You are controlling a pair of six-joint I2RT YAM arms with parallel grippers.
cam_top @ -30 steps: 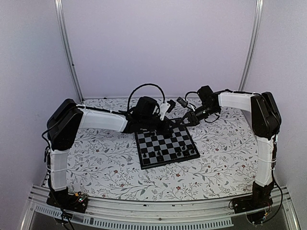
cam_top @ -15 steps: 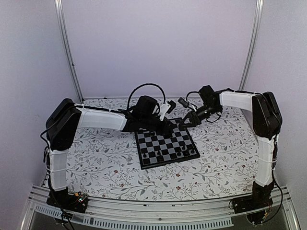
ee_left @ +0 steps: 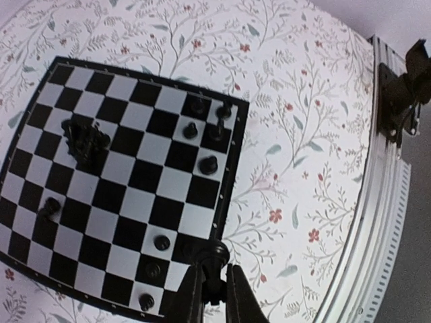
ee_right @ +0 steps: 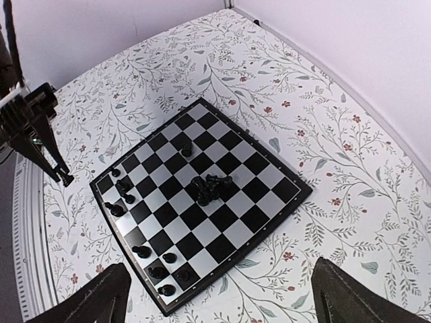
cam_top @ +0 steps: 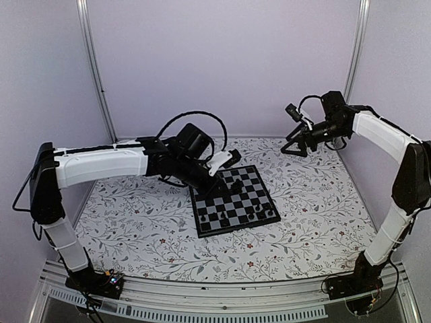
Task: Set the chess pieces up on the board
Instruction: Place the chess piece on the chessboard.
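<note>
From above, the left gripper (cam_top: 230,159) hangs over the left part of the board (cam_top: 232,199). The right gripper (cam_top: 291,148) is high and well apart from it, so the left arm is nearer.

In the left wrist view, the jaws pinch one black chess piece (ee_left: 215,258), upright, above the board's edge row.

In the right wrist view, the right gripper is spread and empty, looking down on the tumbled pieces (ee_right: 209,186) at mid-board.
</note>
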